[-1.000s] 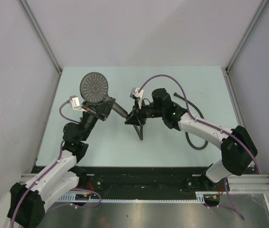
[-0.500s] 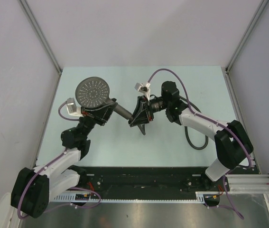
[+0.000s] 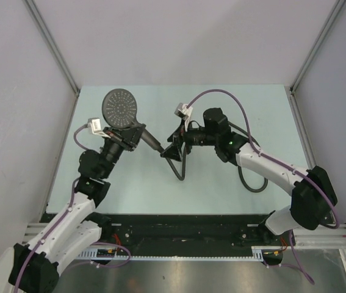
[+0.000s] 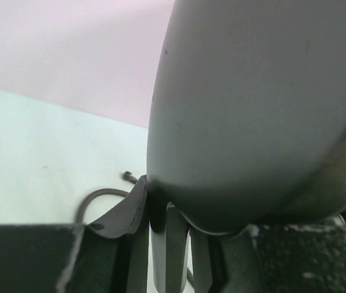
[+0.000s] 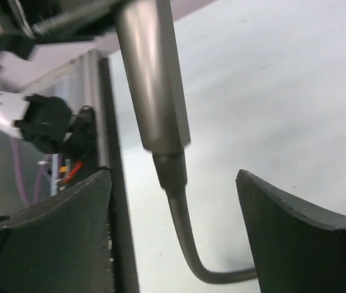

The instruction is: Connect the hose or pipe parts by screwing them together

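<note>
The dark grey shower head (image 3: pixel 119 108) is held above the table, dotted face up, its straight handle (image 3: pixel 150 141) slanting down to the right. My left gripper (image 3: pixel 130 135) is shut on the handle just below the head; in the left wrist view the head (image 4: pixel 258 110) fills the frame above the handle (image 4: pixel 173 250). The hose's end nut (image 5: pixel 171 171) sits against the handle's tip (image 5: pixel 151 79), and the hose (image 5: pixel 188 244) hangs curved below it. My right gripper (image 5: pixel 173 180) stands open around the nut, both fingers clear of it. From above, that gripper (image 3: pixel 171 151) is at the joint.
The hose (image 3: pixel 182 174) drops to the table and passes under the right arm, looping out again at the right (image 3: pixel 253 185). Purple cables (image 3: pixel 221 93) arch over the right wrist. Grey walls and metal rails (image 3: pixel 50 46) enclose the pale green table (image 3: pixel 130 183).
My right gripper has opened and let go of the hose nut. The left arm has shifted, and the shower head sits slightly higher in the view.
</note>
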